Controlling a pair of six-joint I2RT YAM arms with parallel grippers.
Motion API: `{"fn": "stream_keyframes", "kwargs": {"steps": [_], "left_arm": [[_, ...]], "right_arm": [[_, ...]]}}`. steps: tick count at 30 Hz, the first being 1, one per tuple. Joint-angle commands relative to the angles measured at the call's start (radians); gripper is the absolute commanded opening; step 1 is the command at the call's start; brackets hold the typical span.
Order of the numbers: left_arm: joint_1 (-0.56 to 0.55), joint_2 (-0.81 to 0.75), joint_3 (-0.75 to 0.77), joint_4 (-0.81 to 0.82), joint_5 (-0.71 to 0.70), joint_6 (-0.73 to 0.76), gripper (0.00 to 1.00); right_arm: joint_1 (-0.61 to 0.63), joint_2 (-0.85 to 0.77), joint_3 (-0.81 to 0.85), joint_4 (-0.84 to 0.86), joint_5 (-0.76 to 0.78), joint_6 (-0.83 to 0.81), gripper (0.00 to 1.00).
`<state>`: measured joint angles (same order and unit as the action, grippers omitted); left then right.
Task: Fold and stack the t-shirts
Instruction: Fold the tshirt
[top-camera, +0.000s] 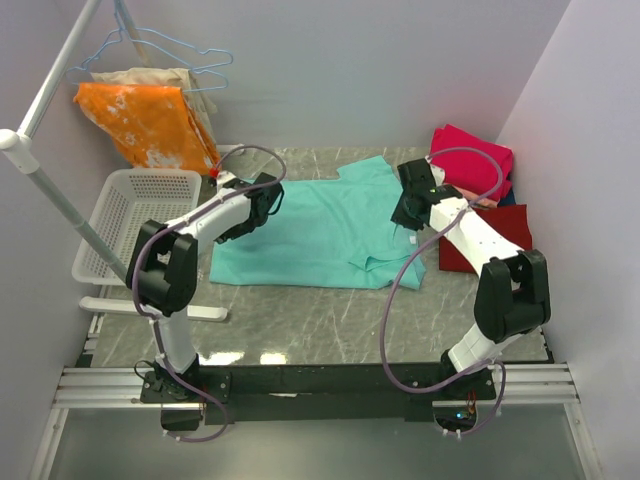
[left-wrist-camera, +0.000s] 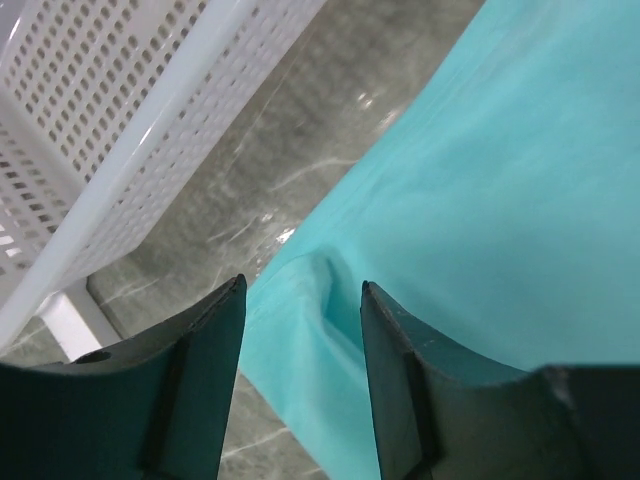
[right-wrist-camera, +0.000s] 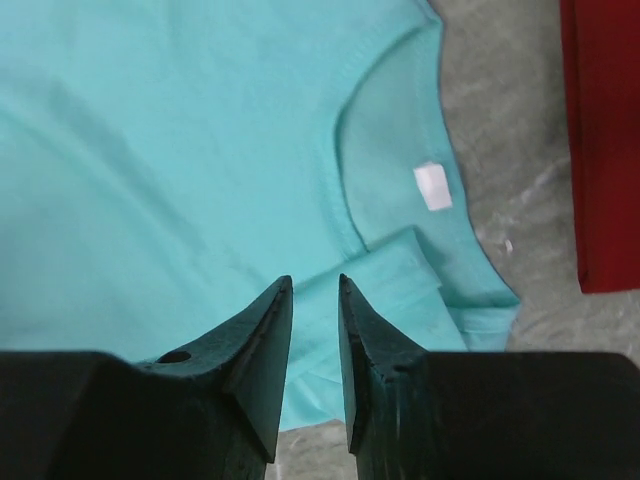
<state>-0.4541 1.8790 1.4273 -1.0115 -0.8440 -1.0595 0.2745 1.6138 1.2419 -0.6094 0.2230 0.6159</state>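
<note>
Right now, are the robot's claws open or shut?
Left claw: open, at the edge of the teal t-shirt.
Right claw: barely open, holding nothing.

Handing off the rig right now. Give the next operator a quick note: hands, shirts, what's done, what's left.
Left hand: open, fingers either side of the teal t-shirt's edge near the white basket, not gripping.
Right hand: fingers narrowly apart above the same shirt by its collar, holding nothing.
Done: the dark red t-shirt looks folded and lies at the right, with the magenta t-shirt folded on a stack behind it.
Left: the teal one is spread mid-table and barely folded. Fold it, then stack the shirts.
</note>
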Motion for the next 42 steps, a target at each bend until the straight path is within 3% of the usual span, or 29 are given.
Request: {"fn": "stream_keyframes", "kwargs": {"steps": [1, 11, 17, 29, 42], "left_arm": [[0.000, -0.043, 0.023, -0.012, -0.012, 0.032, 0.55], [-0.009, -0.187, -0.159, 0.051, 0.152, 0.082, 0.55], [-0.009, -0.184, -0.168, 0.063, 0.194, 0.108, 0.55], [-0.009, -0.187, -0.148, 0.047, 0.181, 0.119, 0.55], [-0.009, -0.184, -0.128, 0.040, 0.174, 0.136, 0.55]], "right_arm": [[-0.008, -0.009, 0.080, -0.005, -0.033, -0.059, 0.33], [0.025, -0.100, -0.079, -0.096, -0.122, -0.114, 0.29], [0.103, -0.014, -0.101, -0.095, -0.175, -0.140, 0.29], [0.196, 0.172, -0.013, -0.116, -0.169, -0.124, 0.29], [0.196, 0.331, 0.240, -0.115, -0.059, -0.110, 0.24]]}}
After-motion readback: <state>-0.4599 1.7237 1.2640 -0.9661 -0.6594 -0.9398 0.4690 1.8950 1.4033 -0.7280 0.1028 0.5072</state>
